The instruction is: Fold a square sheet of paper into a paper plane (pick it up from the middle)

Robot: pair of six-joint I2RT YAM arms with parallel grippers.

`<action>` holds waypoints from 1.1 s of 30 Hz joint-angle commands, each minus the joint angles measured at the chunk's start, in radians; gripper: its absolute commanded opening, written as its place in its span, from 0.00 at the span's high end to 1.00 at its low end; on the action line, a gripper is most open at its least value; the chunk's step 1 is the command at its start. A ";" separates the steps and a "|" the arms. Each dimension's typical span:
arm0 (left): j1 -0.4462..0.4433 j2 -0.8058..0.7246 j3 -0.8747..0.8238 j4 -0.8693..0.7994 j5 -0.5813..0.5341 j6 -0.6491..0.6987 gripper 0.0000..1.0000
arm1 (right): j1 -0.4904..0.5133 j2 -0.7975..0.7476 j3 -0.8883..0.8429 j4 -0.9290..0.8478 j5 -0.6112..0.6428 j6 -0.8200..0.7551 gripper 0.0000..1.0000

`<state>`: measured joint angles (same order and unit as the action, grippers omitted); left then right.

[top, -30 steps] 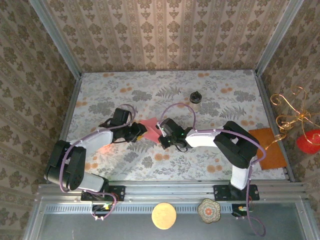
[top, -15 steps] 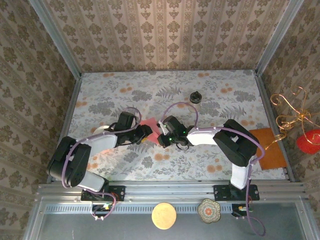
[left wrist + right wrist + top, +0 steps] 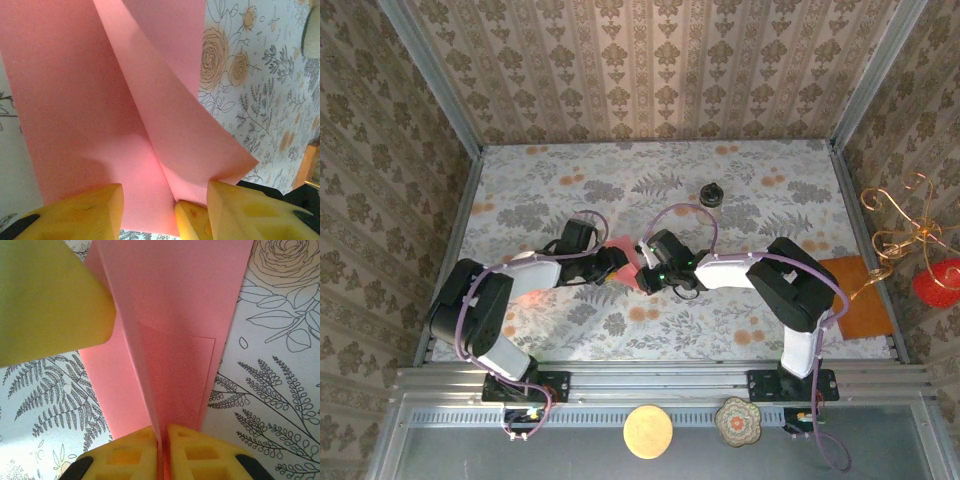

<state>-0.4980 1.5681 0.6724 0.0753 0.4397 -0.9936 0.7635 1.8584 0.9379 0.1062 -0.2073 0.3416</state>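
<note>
Left end effector (image 3: pixel 616 263) nearer the paper (image 3: pixel 619 244)

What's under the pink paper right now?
Floral table surface shows around the pink paper. Directly beneath, the folded sheet covers everything, so nothing else can be confirmed there.

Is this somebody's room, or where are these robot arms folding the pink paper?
Probably a robot practice booth dressed up like a home, not a real room. Wallpapered walls sit in a metal frame, the table has a flowery cover, and the left arm and right arm are bolted to a rail.
</note>
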 commanded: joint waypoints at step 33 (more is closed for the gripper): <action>-0.024 0.141 0.131 -0.253 -0.047 0.069 0.52 | -0.076 -0.053 -0.033 0.015 -0.192 0.175 0.64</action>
<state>-0.5167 1.6722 0.8097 -0.1055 0.4221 -0.9451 0.6907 1.7943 0.8780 0.1249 -0.3660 0.5098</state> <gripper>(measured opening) 0.483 0.370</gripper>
